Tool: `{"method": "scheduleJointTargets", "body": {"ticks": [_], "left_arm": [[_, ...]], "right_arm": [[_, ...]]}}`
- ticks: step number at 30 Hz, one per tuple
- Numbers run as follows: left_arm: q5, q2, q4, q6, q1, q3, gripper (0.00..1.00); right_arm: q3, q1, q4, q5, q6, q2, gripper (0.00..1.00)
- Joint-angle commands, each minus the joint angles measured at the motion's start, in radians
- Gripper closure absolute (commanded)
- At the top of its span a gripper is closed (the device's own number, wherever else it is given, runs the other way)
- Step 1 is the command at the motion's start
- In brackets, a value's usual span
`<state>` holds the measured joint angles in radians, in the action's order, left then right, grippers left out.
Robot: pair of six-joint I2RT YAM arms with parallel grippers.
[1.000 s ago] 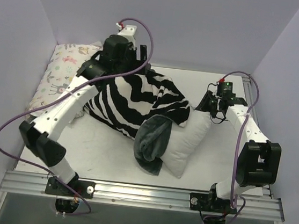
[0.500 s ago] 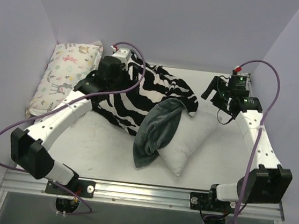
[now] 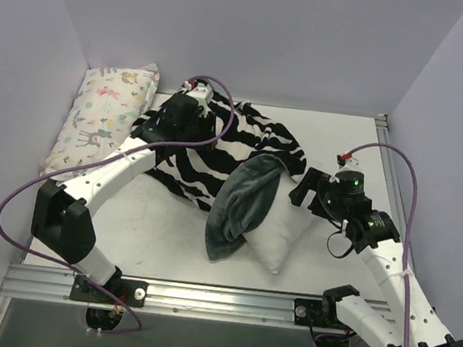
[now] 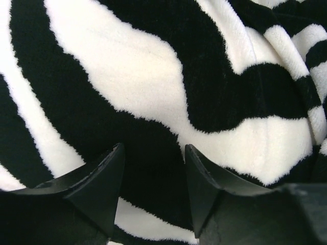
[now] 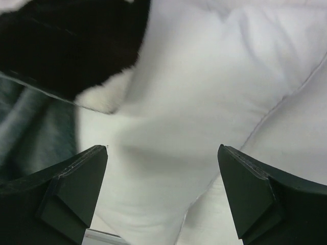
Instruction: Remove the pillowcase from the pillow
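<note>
While the pillowcase (image 3: 217, 151), grey lining folded back, covers the far end of the pillow (image 3: 279, 233) on the counter (image 3: 150, 223) seen from above, the left wrist view shows the left gripper (image 4: 153, 153) with jaws apart on striped plush, where a shallow pinch may slip; the right gripper (image 5: 162, 150) holds its jaws wide over bare pillow, which unpinned could drag along.

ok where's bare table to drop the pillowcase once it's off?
Two patches of table: near-left, between the left arm, the pillowcase and the front rail; far-right corner, beyond the pillow and right arm. Centre is crowded; the animal-print pillow fills the left edge.
</note>
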<state>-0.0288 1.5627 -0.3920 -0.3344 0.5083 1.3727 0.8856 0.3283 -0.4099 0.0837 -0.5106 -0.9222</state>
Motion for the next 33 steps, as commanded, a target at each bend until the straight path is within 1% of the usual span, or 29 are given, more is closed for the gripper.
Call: {"method": "scheduleJointTargets", "body": {"ticks": [1, 5, 6, 8, 10, 11, 12, 13, 16, 19, 22, 23, 24, 25, 26, 27, 28, 29, 30, 31, 32, 33], "left_arm": [[-0.022, 0.008, 0.048, -0.008, -0.005, 0.002, 0.43], [-0.031, 0.013, 0.045, -0.011, -0.007, -0.001, 0.6], [-0.034, 0.017, 0.044, -0.011, -0.007, 0.002, 0.62], [-0.033, 0.022, 0.041, -0.014, -0.007, 0.006, 0.62], [-0.008, 0.019, 0.041, -0.017, -0.005, 0.011, 0.41], [-0.006, 0.017, 0.041, -0.018, -0.002, 0.015, 0.32], [-0.003, 0.011, 0.044, -0.02, -0.002, 0.016, 0.26], [0.004, 0.008, 0.047, -0.02, -0.002, 0.016, 0.18], [0.021, 0.003, 0.05, -0.018, -0.001, 0.012, 0.14], [0.023, 0.019, 0.05, -0.023, 0.002, 0.011, 0.14], [0.024, 0.042, 0.056, -0.031, 0.009, 0.0, 0.16], [0.026, 0.049, 0.058, -0.031, 0.01, -0.003, 0.2], [0.027, 0.063, 0.056, -0.034, 0.012, -0.004, 0.23], [0.029, 0.068, 0.059, -0.035, 0.013, -0.009, 0.25], [0.029, 0.079, 0.062, -0.035, 0.013, -0.009, 0.33], [0.029, 0.082, 0.062, -0.038, 0.013, -0.012, 0.38], [0.029, 0.083, 0.064, -0.038, 0.013, -0.012, 0.42], [0.029, 0.086, 0.062, -0.04, 0.013, -0.012, 0.49], [0.026, 0.089, 0.064, -0.04, 0.013, -0.012, 0.6], [0.018, 0.089, 0.055, -0.038, 0.013, -0.005, 0.68], [0.007, 0.088, 0.045, -0.037, 0.013, 0.003, 0.76], [-0.031, 0.089, 0.021, -0.035, 0.013, 0.012, 0.88]], "right_arm": [[-0.095, 0.003, 0.094, 0.025, -0.043, 0.052, 0.06], [-0.145, 0.003, 0.137, 0.079, -0.055, 0.098, 0.04], [-0.149, 0.005, 0.151, 0.091, -0.062, 0.111, 0.04], [-0.163, 0.011, 0.166, 0.134, -0.08, 0.123, 0.04], [-0.186, 0.028, 0.192, 0.125, -0.094, 0.132, 0.03], [-0.197, 0.034, 0.207, 0.126, -0.107, 0.132, 0.01], [-0.206, 0.037, 0.238, 0.132, -0.114, 0.122, 0.01], [-0.215, 0.037, 0.258, 0.143, -0.124, 0.114, 0.0], [-0.266, 0.043, 0.345, 0.185, -0.16, 0.062, 0.0], [-0.287, 0.052, 0.442, 0.183, -0.183, -0.007, 0.0], [-0.295, 0.06, 0.487, 0.15, -0.19, -0.076, 0.02], [-0.298, 0.06, 0.506, 0.143, -0.19, -0.089, 0.05], [-0.3, 0.061, 0.51, 0.134, -0.189, -0.105, 0.1], [-0.295, 0.06, 0.51, 0.126, -0.187, -0.113, 0.28], [-0.289, 0.061, 0.497, 0.12, -0.186, -0.122, 0.42], [-0.275, 0.061, 0.488, 0.108, -0.181, -0.136, 0.54], [-0.266, 0.063, 0.476, 0.1, -0.168, -0.142, 0.69], [-0.257, 0.061, 0.445, 0.091, -0.158, -0.144, 0.8], [-0.246, 0.063, 0.427, 0.077, -0.151, -0.147, 0.9], [-0.225, 0.063, 0.413, 0.047, -0.134, -0.144, 1.0], [-0.211, 0.061, 0.352, 0.028, -0.128, -0.144, 1.0], [-0.2, 0.063, 0.33, 0.012, -0.121, -0.132, 1.0]]}}
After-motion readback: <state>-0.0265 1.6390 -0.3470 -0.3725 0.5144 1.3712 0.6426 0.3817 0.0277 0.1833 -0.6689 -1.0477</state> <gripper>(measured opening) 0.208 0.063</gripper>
